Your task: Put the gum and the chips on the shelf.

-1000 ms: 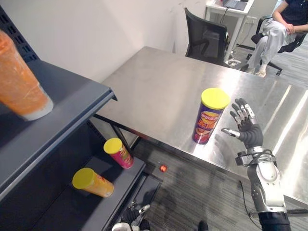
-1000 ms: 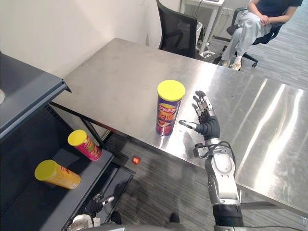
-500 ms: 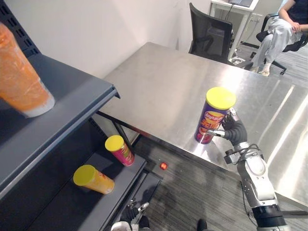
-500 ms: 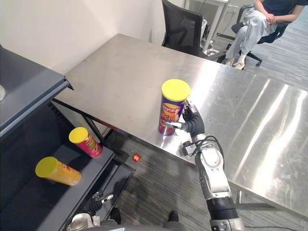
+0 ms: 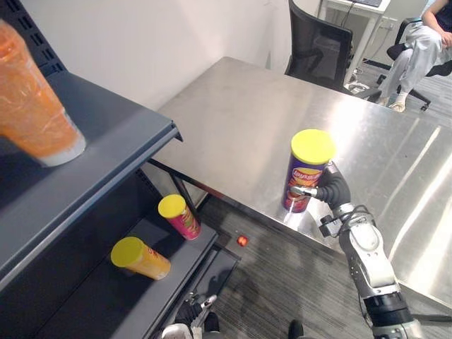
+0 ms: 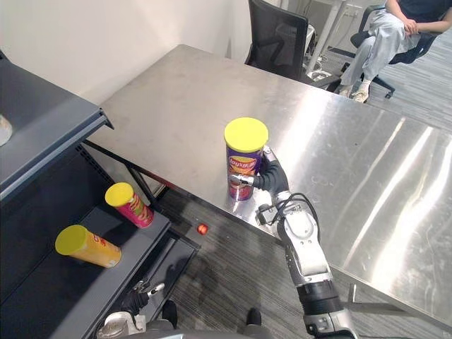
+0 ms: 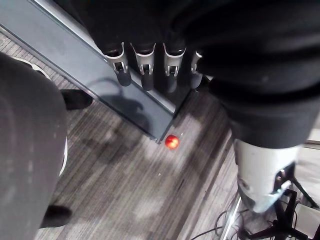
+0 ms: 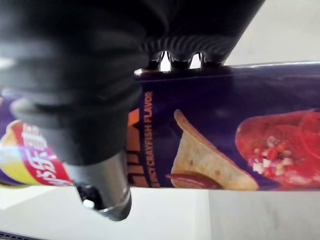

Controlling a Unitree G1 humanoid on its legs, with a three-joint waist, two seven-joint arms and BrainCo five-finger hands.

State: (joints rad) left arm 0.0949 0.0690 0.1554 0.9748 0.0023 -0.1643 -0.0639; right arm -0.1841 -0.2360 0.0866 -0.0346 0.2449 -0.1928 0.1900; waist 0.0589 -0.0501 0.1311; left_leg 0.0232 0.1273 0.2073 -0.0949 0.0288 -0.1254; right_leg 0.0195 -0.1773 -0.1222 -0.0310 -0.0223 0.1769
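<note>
The steel table (image 5: 233, 120) before me carries one thing: a purple chips can (image 5: 304, 173) with a yellow lid, upright near the front edge. To my left, the dark shelf (image 5: 120, 141) holds an orange container (image 5: 32, 99) on its top board. On the lower board (image 5: 106, 304), a yellow can (image 5: 141, 258) stands upright, with a pink can (image 5: 180, 217) upright nearby. A small red round thing (image 5: 242, 241) sits on the grey floor (image 5: 282, 282).

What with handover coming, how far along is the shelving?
Still under way: two yellow-lidded cans stand on the lower shelf. In hand: the right hand grips the purple chips can on the steel table. Remaining: carrying it to the shelf. I can't identify any gum. Left hand hangs open.
</note>
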